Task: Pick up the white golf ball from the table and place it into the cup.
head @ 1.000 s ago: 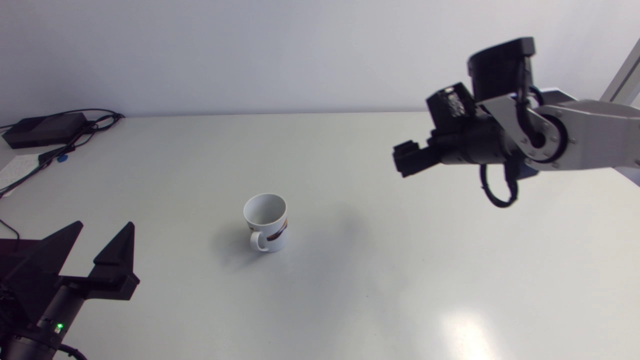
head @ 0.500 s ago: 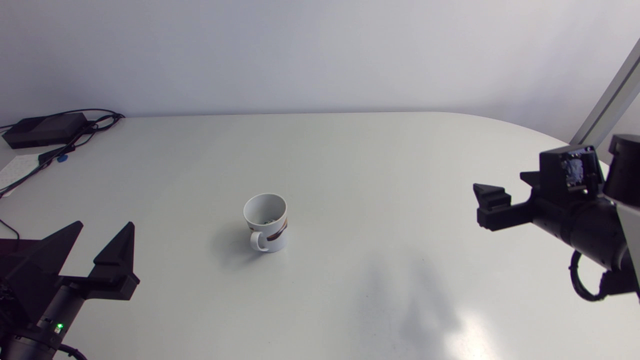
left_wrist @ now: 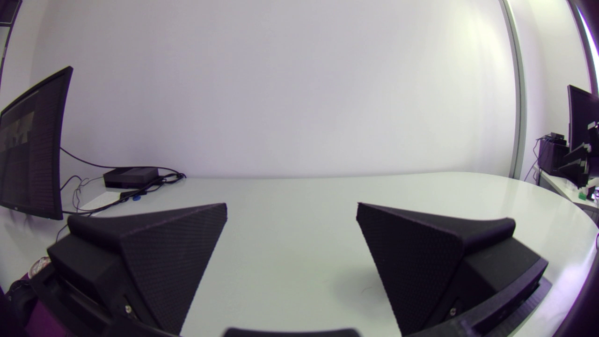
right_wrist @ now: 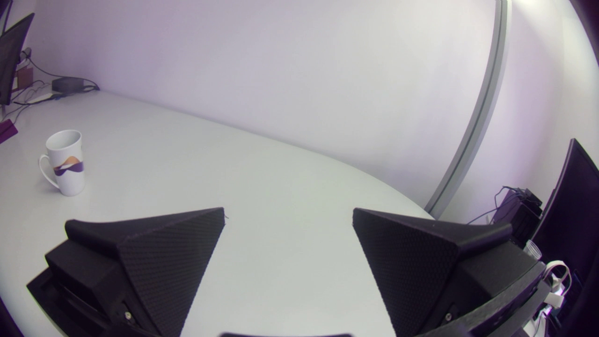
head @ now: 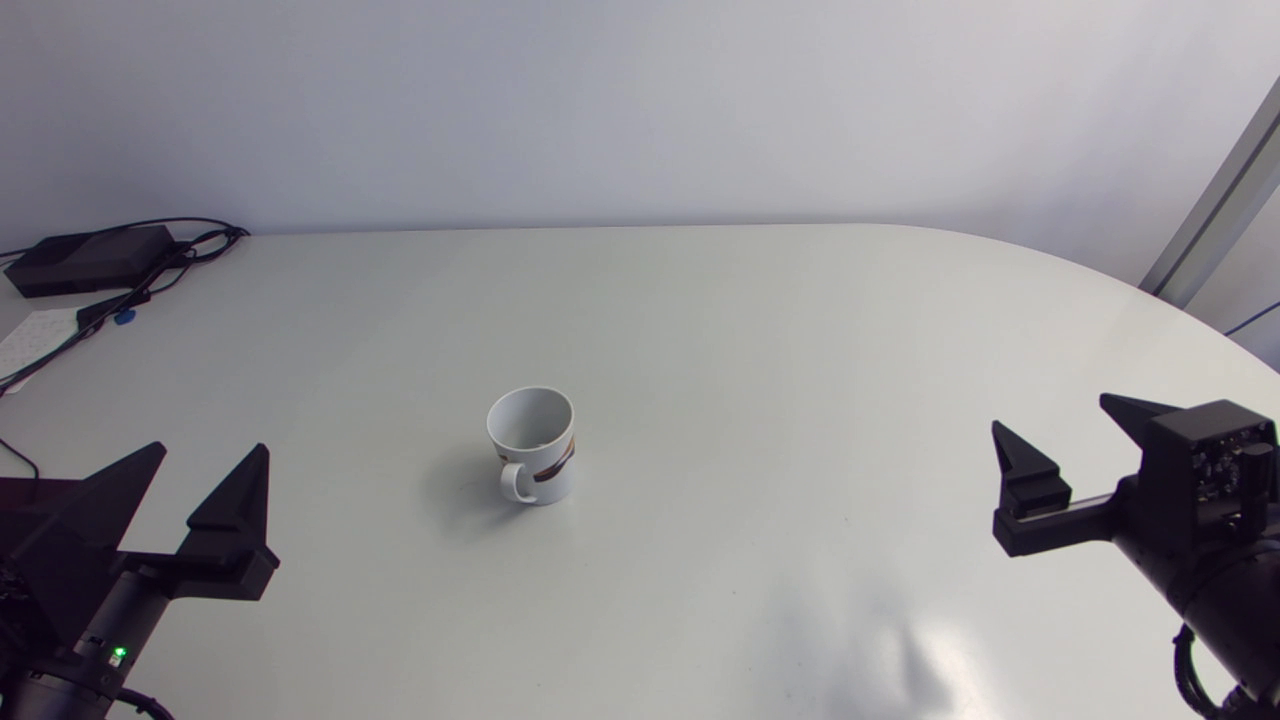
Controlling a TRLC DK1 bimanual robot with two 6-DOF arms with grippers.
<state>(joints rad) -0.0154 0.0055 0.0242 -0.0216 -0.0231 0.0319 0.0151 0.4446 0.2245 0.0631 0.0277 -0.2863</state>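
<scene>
Cup (head: 532, 440) stands mid-table (head: 750, 330), between two empty grippers and well apart from both.
It is upright, long axis vertical, mouth up, handle toward the near edge. The right gripper (head: 1055, 420) sits far to its right, fingers spread wide; the left gripper (head: 210, 450) gapes likewise.

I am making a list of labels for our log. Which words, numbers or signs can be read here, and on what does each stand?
None can be read.
Cup: only a coloured wave mark, no letters visible.
Paper sheet at the left edge of the table: faint print, too small to read.
</scene>
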